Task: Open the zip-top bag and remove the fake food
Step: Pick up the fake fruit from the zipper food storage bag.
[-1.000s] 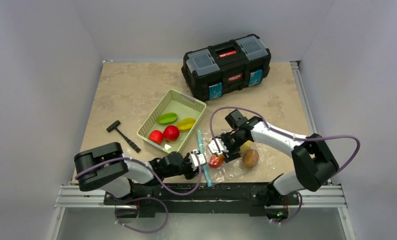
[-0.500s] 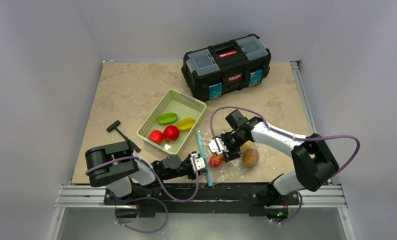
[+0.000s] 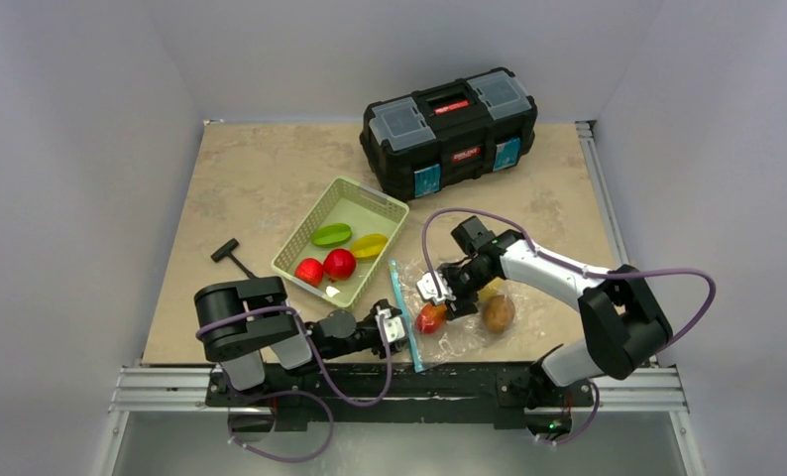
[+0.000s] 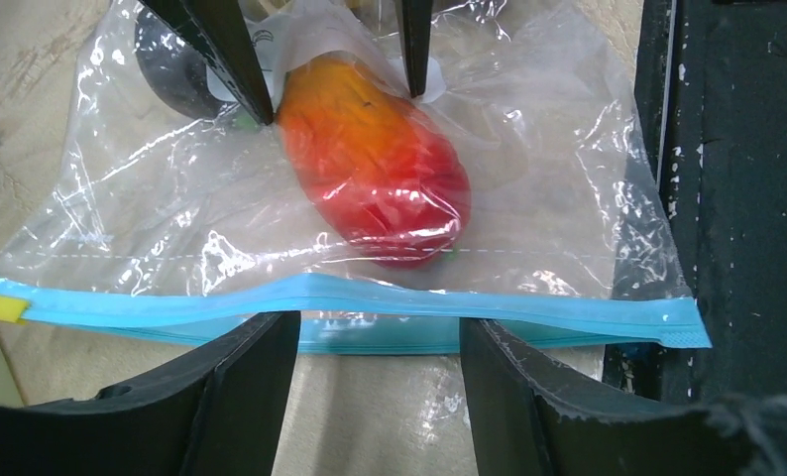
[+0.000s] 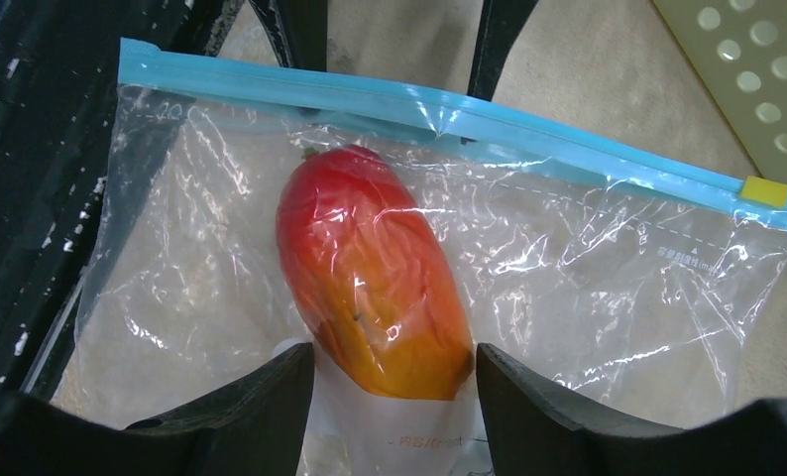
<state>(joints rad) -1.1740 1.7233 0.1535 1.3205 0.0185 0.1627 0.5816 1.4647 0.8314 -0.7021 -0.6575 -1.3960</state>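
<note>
The zip-top bag (image 3: 466,329) lies flat at the table's front, its teal zip strip (image 3: 403,309) on the left side. Inside it are a red-orange fruit (image 3: 430,317), a brown piece (image 3: 498,313) and a yellow piece (image 3: 489,290). My left gripper (image 3: 394,325) is open, and its fingertips are in the bag's open mouth, under the upper zip strip (image 4: 370,297). My right gripper (image 3: 437,291) is open above the bag, its fingers on either side of the orange end of the fruit (image 5: 370,268), with plastic between them and it. The left gripper (image 4: 380,342) faces the right gripper (image 5: 394,372) across the fruit (image 4: 375,159).
A pale green basket (image 3: 382,202) behind the bag holds green, yellow and red fruits. A black toolbox (image 3: 449,129) stands at the back. A black hammer (image 3: 241,266) lies at the left. The black rail (image 3: 449,377) runs just beyond the bag's near end.
My left arm's elbow has swung right and the left gripper has barely moved. The right gripper has edged slightly right.
</note>
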